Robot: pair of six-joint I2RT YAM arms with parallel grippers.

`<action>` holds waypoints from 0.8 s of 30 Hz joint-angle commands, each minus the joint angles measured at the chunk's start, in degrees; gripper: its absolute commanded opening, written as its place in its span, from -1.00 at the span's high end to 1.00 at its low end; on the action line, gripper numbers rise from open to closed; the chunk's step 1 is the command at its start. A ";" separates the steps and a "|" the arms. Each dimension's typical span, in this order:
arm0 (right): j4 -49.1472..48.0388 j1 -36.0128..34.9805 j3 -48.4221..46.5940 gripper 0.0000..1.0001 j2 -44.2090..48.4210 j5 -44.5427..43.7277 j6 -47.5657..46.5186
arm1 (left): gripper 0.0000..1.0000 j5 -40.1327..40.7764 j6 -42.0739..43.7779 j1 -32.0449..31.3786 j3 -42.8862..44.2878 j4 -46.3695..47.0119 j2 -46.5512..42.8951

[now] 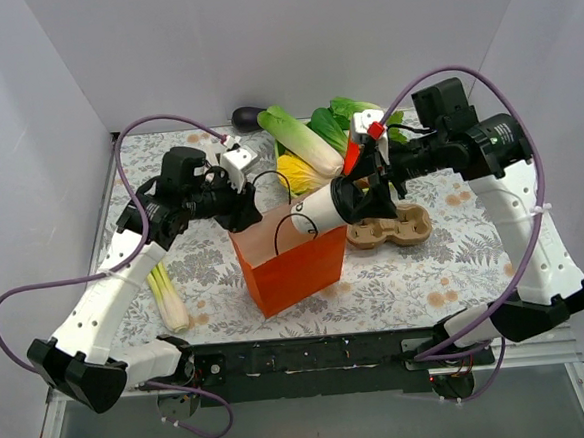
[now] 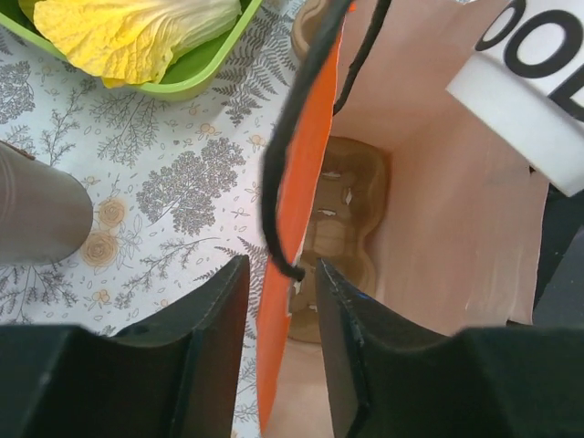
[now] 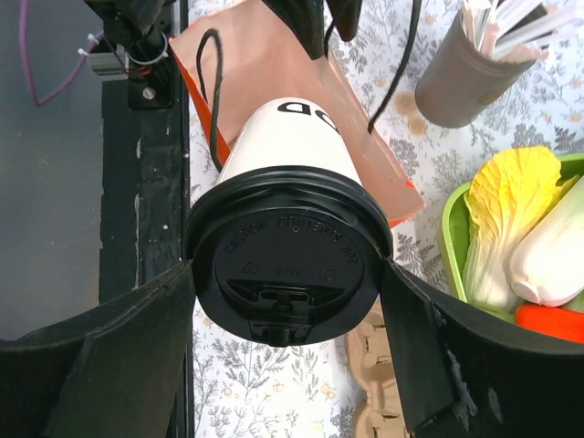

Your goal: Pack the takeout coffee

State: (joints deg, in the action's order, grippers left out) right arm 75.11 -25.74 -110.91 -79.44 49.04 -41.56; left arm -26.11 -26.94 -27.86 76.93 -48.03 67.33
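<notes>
Right end effector (image 3: 287,274): closed on the takeout coffee (image 1: 317,212); one finger on each side of the black lid, per right wrist view.
Takeout coffee: held off the tabletop (image 1: 446,268), tilted well over. Lid end faces the right arm, base end points into the mouth of the orange bag (image 1: 296,269). Can't tell whether the base is below the bag rim.
Cup markings: black lettering on the white wall, only partly legible.
Left end effector (image 2: 278,319): at the bag's left top corner. Fingers (image 2: 205,347) straddle the orange wall, set close together; can't tell if they clamp the paper.
Orange bag: upright at centre of tabletop, mouth open, black cord handle (image 2: 283,164) hanging over the wall by the left fingers.
Bag interior: brown moulded pulp shape at the bottom, per left wrist view.
Pulp tray (image 1: 393,227): on tabletop just right of the bag, under the right arm.
Grey cup (image 3: 465,78): holds white sticks; stands beyond the bag.
Green tray (image 3: 456,228): holds yellow-leaved cabbage and other veg, behind the bag.
Leek (image 1: 167,293): lies on tabletop left of the bag, well apart from the cup.
</notes>
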 commanded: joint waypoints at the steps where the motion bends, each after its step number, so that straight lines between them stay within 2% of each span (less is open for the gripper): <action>1: -0.58 -1.24 -1.59 0.97 -0.98 -1.92 -0.01 | 0.41 -1.75 0.92 0.26 -1.25 -0.66 1.31; 2: -0.75 -1.51 -1.15 0.97 -1.07 -2.54 -0.19 | 0.60 -2.01 1.27 0.26 -1.43 -0.66 1.49; 5: -1.46 -2.82 -1.23 0.97 -2.03 -3.85 -0.71 | 0.86 -2.54 1.71 0.17 -1.43 -1.18 1.75; 6: -1.28 -3.26 -2.37 0.97 -2.56 -4.38 -1.15 | 1.00 -2.63 1.98 0.26 -1.34 -1.36 1.93; 11: -0.05 -8.88 -6.51 0.97 -6.60 -10.87 -4.31 | 1.00 -3.51 2.33 0.26 1.64 -1.98 2.54; 18: -0.23 -18.02 -9.84 0.97 -11.43 -23.08 -10.11 | 1.00 -3.87 5.75 0.26 11.31 -3.21 6.49; 24: -1.28 -24.00 -10.56 0.97 -14.51 -30.39 -12.31 | 1.00 -5.18 8.66 0.26 9.56 -2.95 5.80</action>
State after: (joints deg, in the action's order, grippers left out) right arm 74.83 -46.74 -119.68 -93.76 25.50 -50.96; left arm -29.21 -20.56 -27.83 86.54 -51.05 74.67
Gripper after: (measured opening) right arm 0.836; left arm 0.022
